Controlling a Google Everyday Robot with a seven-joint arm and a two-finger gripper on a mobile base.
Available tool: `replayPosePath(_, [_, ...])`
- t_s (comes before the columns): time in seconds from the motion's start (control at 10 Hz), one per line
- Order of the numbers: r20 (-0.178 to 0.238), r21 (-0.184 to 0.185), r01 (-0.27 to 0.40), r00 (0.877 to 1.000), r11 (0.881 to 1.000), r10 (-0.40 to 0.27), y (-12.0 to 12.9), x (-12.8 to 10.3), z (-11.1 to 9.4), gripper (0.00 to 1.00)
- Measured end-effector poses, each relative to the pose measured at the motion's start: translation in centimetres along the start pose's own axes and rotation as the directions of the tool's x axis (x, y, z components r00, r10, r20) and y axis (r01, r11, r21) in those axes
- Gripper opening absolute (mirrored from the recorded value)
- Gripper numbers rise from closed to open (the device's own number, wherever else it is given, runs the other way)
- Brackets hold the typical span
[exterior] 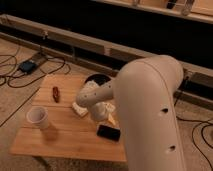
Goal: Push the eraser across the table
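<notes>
Bamboo table (60,137) carries the eraser (108,133) beside the gripper (102,114), whose state is unclear.

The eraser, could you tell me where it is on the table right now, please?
The eraser lies flat near the middle of the table, right of the paper cup. The gripper is just to the right of it.

With the gripper (103,113) down low over mid-table as our mark, a white paper cup (38,117) stands well off to its left, a small reddish-brown thing (56,93) lies farther back left, a black bowl (97,80) sits just behind, a white block (80,109) lies just beside it, and cables (12,62) trail across the floor.
</notes>
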Motion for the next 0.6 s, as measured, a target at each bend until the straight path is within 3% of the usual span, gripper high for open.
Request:
replayPosePath(0.3, [-0.058,0.001,-0.045,0.997,0.999,0.045,-2.3,1.0,1.3,0.65])
replayPosePath(0.6, [-0.088,0.003,-0.105,0.991,0.994,0.105,-4.8,1.4,2.3,0.65])
